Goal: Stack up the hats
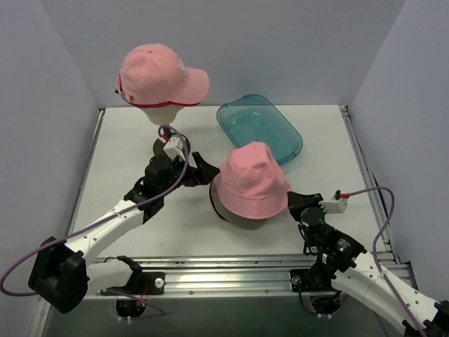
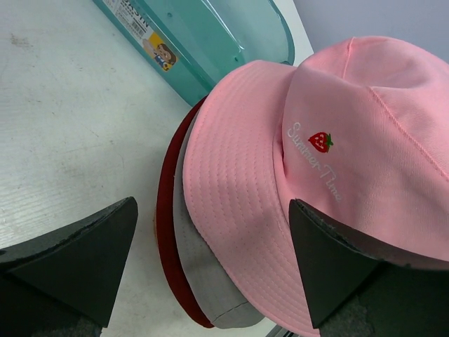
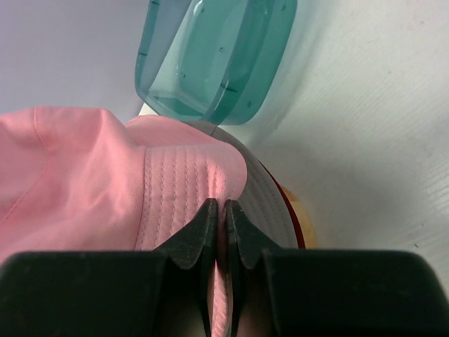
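A pale pink bucket hat (image 1: 250,181) with a strawberry logo sits on top of a dark red hat showing grey (image 1: 223,208) at mid-table. My right gripper (image 3: 221,210) is shut on the bucket hat's brim (image 3: 182,182) at its right side. My left gripper (image 2: 214,267) is open at the stack's left side, its jaws either side of the brims, with the bucket hat (image 2: 337,140) and the dark red hat (image 2: 168,239) between them. A pale pink peaked cap (image 1: 158,74) sits on the cream head form (image 1: 163,114) at the back left. A magenta edge (image 1: 168,104) shows under it.
A clear teal tray (image 1: 259,128) lies behind the stack, close to it, and also shows in the left wrist view (image 2: 210,35) and the right wrist view (image 3: 217,56). The head form's stand base (image 1: 160,146) is just behind my left wrist. Walls enclose the table.
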{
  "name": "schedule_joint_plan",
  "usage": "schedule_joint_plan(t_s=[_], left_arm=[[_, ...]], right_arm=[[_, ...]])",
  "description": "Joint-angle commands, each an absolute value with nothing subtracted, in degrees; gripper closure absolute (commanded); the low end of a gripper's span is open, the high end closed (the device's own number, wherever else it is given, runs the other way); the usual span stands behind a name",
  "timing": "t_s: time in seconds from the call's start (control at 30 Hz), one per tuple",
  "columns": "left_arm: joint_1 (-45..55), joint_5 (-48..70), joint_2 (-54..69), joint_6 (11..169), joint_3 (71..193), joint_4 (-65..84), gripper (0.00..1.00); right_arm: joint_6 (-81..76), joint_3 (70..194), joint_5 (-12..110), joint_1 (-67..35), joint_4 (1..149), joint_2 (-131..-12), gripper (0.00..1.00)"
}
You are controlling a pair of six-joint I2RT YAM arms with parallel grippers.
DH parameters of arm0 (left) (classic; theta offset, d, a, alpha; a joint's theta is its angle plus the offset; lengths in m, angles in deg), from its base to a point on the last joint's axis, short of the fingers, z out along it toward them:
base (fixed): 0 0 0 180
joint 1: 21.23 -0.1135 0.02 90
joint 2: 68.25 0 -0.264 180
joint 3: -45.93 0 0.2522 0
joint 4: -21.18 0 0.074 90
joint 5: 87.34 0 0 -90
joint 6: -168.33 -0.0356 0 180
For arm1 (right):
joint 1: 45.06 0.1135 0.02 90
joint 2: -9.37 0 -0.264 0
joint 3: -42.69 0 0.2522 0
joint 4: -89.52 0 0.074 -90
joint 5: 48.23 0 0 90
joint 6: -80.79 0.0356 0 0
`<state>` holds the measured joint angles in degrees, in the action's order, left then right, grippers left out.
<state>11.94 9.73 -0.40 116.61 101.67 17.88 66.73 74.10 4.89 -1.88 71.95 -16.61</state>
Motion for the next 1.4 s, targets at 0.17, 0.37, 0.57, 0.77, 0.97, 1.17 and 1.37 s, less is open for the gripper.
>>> schedule_joint_plan(t_s=[0.17, 0.37, 0.57, 0.77, 0.97, 1.17, 1.37], left_arm=[[10.5, 14.1, -0.1, 117.3, 101.7, 23.3, 0.09], [9.7, 18.3, 3.4, 119.6, 101.7, 27.3, 0.15], [9.0, 21.0, 6.4, 121.2, 100.5, 31.9, 0.28], [8.8, 21.6, 7.9, 121.9, 100.5, 32.5, 0.18], [8.4, 23.6, 10.9, 124.1, 99.5, 37.5, 0.17], [5.8, 31.8, 14.3, 130.3, 95.5, 55.8, 0.31], [1.7, 37.8, 17.3, 135.9, 92.5, 68.4, 0.37]], right_arm=[[52.6, 71.2, 6.1, -1.8, 80.6, -14.5, 1.0], [49.9, 69.6, 7.8, -1.9, 81.5, -13.3, 1.0], [48.1, 69.3, 9.7, -1.9, 81.9, -13.7, 1.0], [47.1, 70.2, 9.9, -1.8, 80.4, -11.7, 1.0], [46.9, 70.6, 10.0, -1.8, 79.6, -11.2, 1.0], [46.4, 71.1, 9.8, -1.8, 79.4, -11.6, 1.0], [46.3, 71.1, 9.8, -1.8, 79.5, -11.8, 1.0]])
